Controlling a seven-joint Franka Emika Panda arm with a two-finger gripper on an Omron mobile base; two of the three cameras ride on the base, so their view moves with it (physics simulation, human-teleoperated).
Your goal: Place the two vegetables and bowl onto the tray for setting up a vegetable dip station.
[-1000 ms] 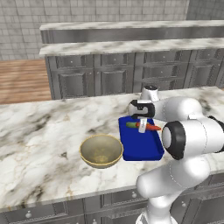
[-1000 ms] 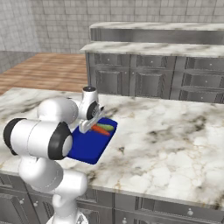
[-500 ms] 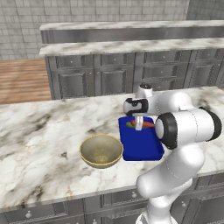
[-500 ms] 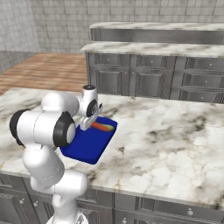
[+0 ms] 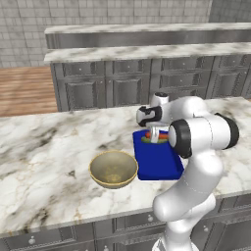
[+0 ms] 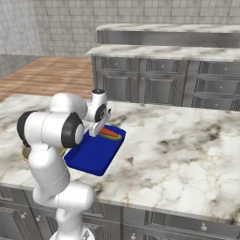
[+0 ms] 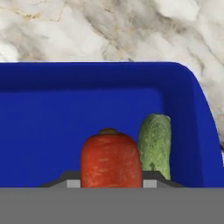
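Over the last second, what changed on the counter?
The arm swung: its elbow rose and moved away from the front of the counter, while the end effector stayed low over the far end of the tray, closed on the carrot. The cucumber beside it in the tray and the bowl on the counter kept their places.

one carrot (image 7: 111, 159), one cucumber (image 7: 154, 146), one bowl (image 5: 113, 168), one tray (image 7: 52, 127)

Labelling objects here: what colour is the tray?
Deep blue tray, clearest in the hand view.
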